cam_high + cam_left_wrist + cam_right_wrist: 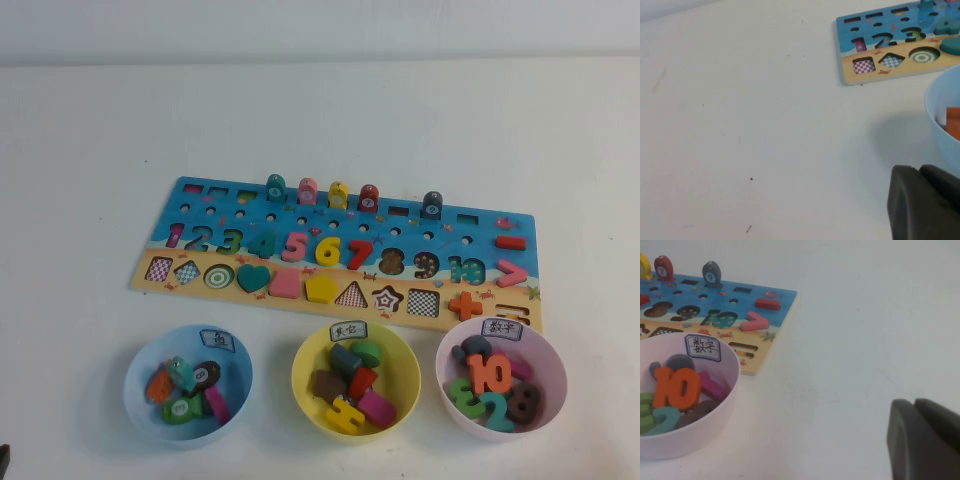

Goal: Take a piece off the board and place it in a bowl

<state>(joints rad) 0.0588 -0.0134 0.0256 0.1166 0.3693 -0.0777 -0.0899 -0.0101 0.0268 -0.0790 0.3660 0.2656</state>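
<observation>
The red minus piece lies in its slot at the right end of the board, above the pink greater-than sign. It also shows in the right wrist view. The yellow bowl stands in front of the board's middle with several pieces in it. My left gripper is shut and empty, low over the bare table to the left of the board. My right gripper is shut and empty, to the right of the board. Only a bit of my left gripper shows in the high view.
A light blue bowl stands left of the yellow one and a pink bowl right of it, both holding pieces. An orange plus sign and several numbers, shapes and pegs sit on the board.
</observation>
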